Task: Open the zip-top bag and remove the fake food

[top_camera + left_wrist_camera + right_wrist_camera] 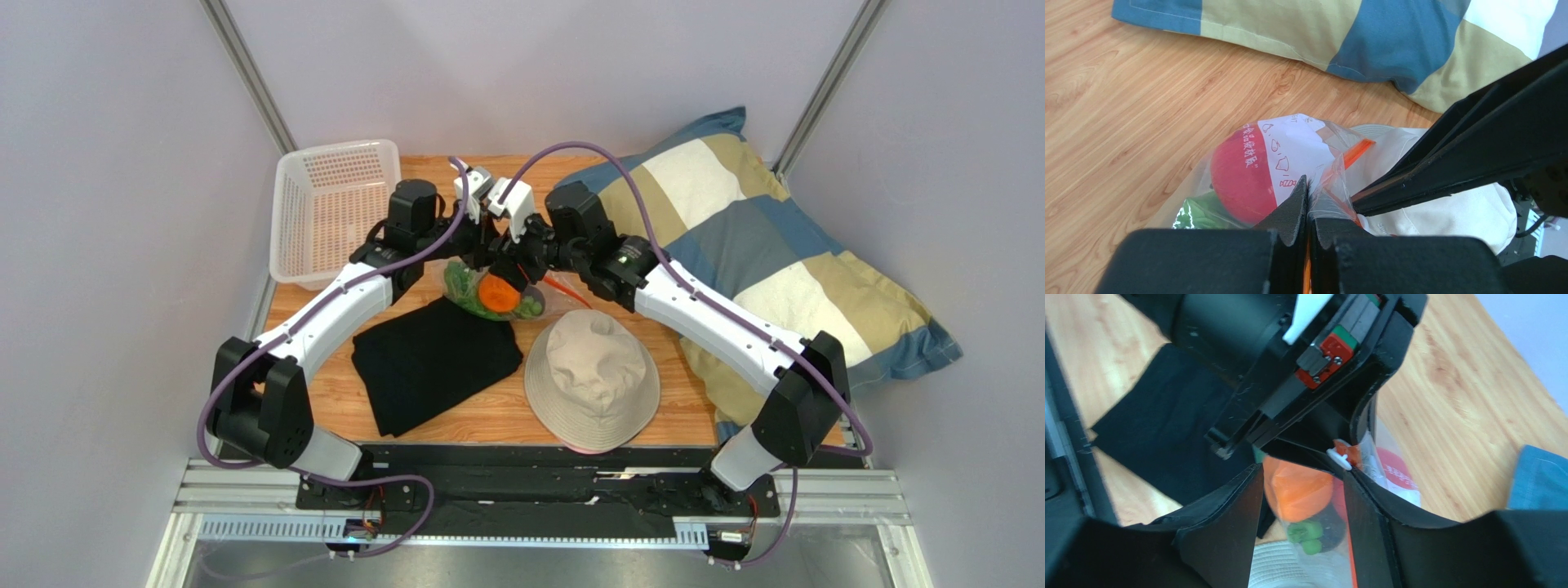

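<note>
The zip-top bag [491, 294] hangs from my left gripper behind the black cloth and the hat, with the fake food inside. Through the plastic I see an orange fruit [497, 294], a red apple [1241, 177] and green leaves [1195, 214]. My left gripper [1309, 187] is shut on the bag's top edge by the orange-red zip strip [1355, 152], next to the white label [1290, 147]. My right gripper [1303, 471] is open, its fingers either side of the bag's top over the orange fruit [1300, 487], near a white slider [1339, 458]. Both grippers meet above the bag [503, 245].
A white mesh basket [331, 208] stands at the back left. A black cloth [429, 355] lies front left of the bag and a beige hat [591, 374] front right. A blue, cream and tan pillow [736, 245] fills the right side.
</note>
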Controlling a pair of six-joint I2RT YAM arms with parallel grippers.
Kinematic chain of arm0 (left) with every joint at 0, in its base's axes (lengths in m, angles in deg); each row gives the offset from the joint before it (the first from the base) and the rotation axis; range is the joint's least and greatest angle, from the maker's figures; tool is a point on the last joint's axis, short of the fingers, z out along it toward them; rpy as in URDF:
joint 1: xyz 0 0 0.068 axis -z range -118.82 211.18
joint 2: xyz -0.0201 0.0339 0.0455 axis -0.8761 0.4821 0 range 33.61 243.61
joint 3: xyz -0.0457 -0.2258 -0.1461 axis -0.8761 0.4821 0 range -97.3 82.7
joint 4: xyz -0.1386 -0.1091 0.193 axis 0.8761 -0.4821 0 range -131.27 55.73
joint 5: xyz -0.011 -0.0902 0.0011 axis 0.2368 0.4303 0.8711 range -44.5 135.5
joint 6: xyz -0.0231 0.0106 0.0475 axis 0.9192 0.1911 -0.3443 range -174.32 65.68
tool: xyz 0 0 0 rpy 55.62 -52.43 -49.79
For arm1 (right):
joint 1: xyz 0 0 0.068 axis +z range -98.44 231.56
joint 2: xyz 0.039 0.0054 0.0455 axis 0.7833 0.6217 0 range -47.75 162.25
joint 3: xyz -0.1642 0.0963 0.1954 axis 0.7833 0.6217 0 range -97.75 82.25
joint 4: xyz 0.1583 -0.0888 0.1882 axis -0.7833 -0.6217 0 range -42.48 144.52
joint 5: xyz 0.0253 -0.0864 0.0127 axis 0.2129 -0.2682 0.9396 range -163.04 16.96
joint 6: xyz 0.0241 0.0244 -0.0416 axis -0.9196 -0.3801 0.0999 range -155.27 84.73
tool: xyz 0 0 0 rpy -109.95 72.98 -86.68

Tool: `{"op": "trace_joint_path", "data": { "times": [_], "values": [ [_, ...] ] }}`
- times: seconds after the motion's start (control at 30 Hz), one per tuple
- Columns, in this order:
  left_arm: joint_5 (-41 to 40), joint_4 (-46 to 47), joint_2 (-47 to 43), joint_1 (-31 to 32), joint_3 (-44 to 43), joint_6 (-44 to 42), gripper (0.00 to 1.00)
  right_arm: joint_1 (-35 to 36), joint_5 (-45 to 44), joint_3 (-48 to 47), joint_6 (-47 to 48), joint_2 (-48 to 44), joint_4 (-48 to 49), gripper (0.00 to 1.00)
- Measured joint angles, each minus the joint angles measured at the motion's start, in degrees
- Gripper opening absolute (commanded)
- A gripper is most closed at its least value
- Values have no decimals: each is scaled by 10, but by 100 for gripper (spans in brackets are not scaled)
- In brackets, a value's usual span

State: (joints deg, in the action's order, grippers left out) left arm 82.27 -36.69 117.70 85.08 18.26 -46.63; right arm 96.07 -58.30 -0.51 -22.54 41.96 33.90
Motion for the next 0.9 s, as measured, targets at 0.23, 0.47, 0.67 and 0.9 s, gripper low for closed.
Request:
{"op": "trace_joint_path", "data": {
  "times": [0.23, 0.47, 0.67, 0.9],
  "values": [
    [-14, -5, -5, 0, 0, 0, 0, 22, -117, 0, 19, 14, 21, 43],
    [-23, -15, -15, 0, 4, -4, 0, 24, -178, -1, 34, 21, 29, 45],
    [-29, -15, -17, 0, 7, -5, 0, 26, -194, -1, 34, 21, 39, 24],
    [-40, -10, -19, 0, 12, -5, 0, 35, -193, 8, 37, 21, 46, 0]
  ]
}}
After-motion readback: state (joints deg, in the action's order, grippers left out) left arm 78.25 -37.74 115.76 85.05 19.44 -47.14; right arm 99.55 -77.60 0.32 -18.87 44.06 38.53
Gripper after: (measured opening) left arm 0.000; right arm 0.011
